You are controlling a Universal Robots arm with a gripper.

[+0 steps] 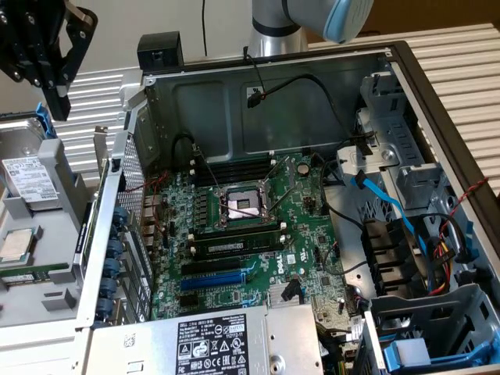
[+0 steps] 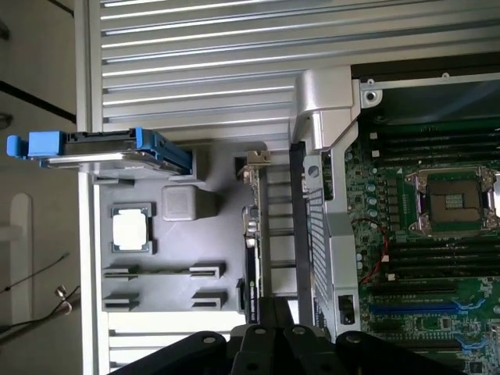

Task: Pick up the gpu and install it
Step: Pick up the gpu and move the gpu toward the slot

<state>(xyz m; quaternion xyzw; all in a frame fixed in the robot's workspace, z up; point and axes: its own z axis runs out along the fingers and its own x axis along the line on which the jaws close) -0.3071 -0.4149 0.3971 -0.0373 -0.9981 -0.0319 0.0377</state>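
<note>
Power supply (image 1: pixel 211 344) sits nearest, inside the PC case (image 1: pixel 211 109). Gripper (image 1: pixel 55 86) hangs high outside the case, over the grey parts tray (image 1: pixel 47 297), fingers shut, empty. Wrist view: gpu (image 2: pixel 250 226) stands on edge in the tray, just outside the case wall. Likely light, stiff, fragile. Pinch the board's upper edge, not the cooler.

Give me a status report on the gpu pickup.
Gripper shut, empty, high over the parts tray. Gpu on edge at the tray's side, beside the case, untouched. Nothing seen between them.
</note>
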